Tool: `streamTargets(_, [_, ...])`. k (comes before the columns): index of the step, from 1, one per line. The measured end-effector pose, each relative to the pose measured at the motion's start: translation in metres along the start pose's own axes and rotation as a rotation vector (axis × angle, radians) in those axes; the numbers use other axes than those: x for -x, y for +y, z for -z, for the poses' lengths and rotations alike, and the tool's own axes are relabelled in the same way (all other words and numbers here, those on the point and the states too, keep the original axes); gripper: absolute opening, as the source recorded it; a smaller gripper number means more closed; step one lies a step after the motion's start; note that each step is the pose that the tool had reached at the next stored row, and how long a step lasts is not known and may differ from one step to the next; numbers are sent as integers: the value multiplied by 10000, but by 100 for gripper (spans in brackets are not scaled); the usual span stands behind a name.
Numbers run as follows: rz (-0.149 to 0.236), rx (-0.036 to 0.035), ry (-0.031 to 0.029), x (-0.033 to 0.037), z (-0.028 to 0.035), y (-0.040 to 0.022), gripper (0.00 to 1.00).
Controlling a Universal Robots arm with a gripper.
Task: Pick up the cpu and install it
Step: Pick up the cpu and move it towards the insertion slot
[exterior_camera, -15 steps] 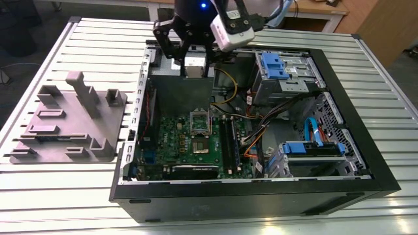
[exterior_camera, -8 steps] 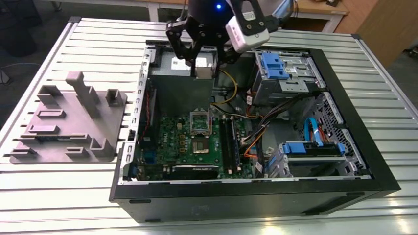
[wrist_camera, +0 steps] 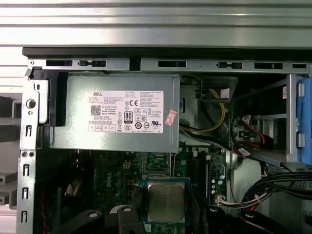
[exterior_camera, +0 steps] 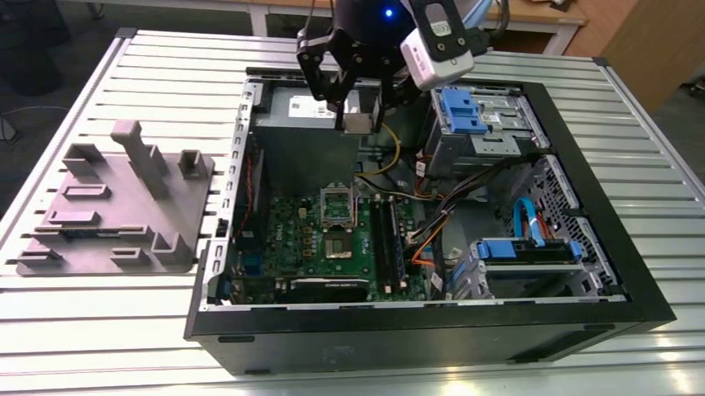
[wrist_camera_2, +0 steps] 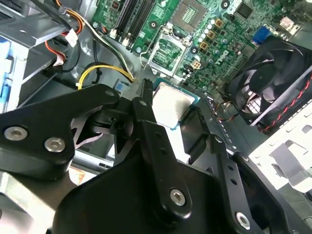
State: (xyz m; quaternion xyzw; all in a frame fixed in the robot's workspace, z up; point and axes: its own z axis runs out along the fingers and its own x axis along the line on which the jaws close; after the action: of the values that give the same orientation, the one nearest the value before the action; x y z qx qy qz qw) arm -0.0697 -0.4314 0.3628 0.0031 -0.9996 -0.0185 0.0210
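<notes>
The cpu (exterior_camera: 358,123), a small flat square chip with a pale silver top, hangs in the air above the open computer case (exterior_camera: 617,272), in front of the grey power supply box (exterior_camera: 300,107). My gripper (exterior_camera: 358,118) is shut on the cpu, one black finger on each side. In both wrist views the cpu (wrist_camera_2: 170,104) (wrist_camera: 166,201) sits level between the fingers (wrist_camera_2: 143,97). Below it lies the green motherboard (exterior_camera: 281,247) with its empty socket (wrist_camera_2: 187,10) and raised metal load plate (wrist_camera_2: 168,50).
A grey plastic tray with upright posts (exterior_camera: 111,206) lies on the slatted table at the exterior view's left. Inside the case are a black fan (wrist_camera_2: 273,83), blue drive brackets (exterior_camera: 468,107), and loose yellow, orange and black cables (exterior_camera: 441,210).
</notes>
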Motion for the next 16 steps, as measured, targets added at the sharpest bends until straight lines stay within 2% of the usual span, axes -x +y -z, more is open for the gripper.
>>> streamTargets(9, [0,-1,0,-9,0,-6,47])
streamTargets(16, [0,-1,1,-50,-9,-71,47])
